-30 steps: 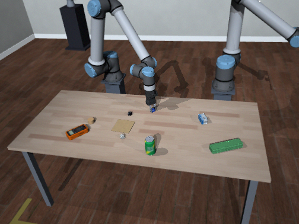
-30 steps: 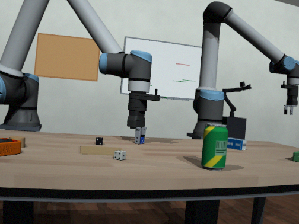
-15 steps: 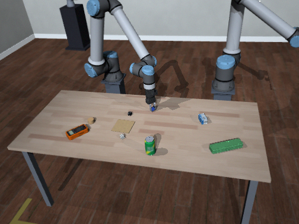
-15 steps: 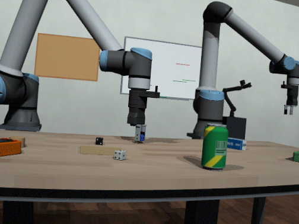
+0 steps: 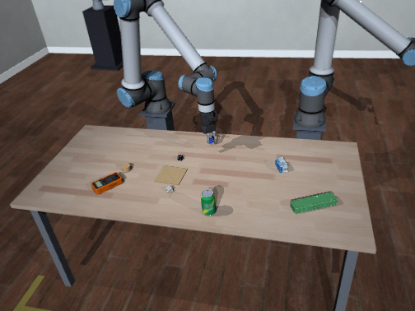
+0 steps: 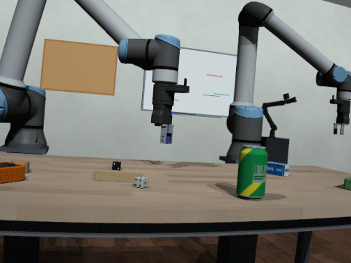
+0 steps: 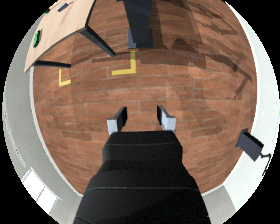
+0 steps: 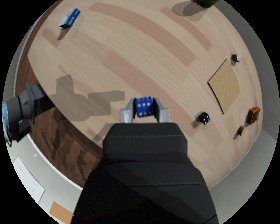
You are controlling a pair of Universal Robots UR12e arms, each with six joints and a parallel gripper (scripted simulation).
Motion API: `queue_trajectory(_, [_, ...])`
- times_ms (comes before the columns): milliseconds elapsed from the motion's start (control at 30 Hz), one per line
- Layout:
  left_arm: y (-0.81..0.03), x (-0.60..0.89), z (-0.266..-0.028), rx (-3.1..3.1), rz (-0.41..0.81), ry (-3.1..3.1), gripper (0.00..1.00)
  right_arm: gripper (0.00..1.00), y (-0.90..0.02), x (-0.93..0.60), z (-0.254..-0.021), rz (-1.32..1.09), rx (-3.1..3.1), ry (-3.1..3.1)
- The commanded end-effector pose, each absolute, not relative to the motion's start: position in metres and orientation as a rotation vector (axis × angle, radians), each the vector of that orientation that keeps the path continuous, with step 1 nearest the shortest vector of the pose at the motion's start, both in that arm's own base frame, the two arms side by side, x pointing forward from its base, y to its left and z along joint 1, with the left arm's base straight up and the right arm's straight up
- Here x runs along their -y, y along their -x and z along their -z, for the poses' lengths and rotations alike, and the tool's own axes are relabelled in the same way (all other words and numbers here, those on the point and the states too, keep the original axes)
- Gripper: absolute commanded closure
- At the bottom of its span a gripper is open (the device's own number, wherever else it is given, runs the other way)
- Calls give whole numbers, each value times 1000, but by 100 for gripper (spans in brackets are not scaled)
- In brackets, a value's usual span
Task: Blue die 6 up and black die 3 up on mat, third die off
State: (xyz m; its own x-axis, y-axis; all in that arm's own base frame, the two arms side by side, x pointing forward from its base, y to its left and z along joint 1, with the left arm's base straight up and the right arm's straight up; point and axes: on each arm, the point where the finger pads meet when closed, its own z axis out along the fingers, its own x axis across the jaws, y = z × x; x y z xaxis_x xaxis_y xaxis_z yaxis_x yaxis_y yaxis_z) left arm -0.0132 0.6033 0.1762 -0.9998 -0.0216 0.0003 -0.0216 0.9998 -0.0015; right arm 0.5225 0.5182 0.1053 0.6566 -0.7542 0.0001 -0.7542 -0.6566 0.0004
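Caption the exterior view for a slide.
Right gripper holding the blue die above the wooden table.

Even light, fisheye wrist views
Soft shadows spread over the wood beyond the right gripper's jaws; black rounds the corners.

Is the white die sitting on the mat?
No, the white die sits on the table, just off the edge of the mat.
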Motion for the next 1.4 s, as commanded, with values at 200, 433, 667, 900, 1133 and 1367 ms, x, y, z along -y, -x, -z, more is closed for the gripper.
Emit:
queue_trajectory(200, [13, -604, -177, 3141, 0, -34, 0, 51, -523, -519, -119, 0, 1302, -2859])
queue_trajectory(433, [13, -604, -177, 3141, 0, -34, 0, 51, -538, -513, -120, 0, 1326, -2848])
queue_trajectory(667, [13, -604, -177, 3141, 0, -34, 0, 51, -606, -480, -122, 0, 1433, -2796])
queue_trajectory(900, [13, -604, -177, 3141, 0, -34, 0, 51, -662, -445, -123, 0, 1522, -2748])
queue_trajectory(1133, [13, -604, -177, 3141, 0, -34, 0, 51, -715, -405, -124, 0, 1606, -2700])
queue_trajectory(1367, [13, -604, -177, 3141, 0, -34, 0, 51, -753, -371, -124, 0, 1668, -2662])
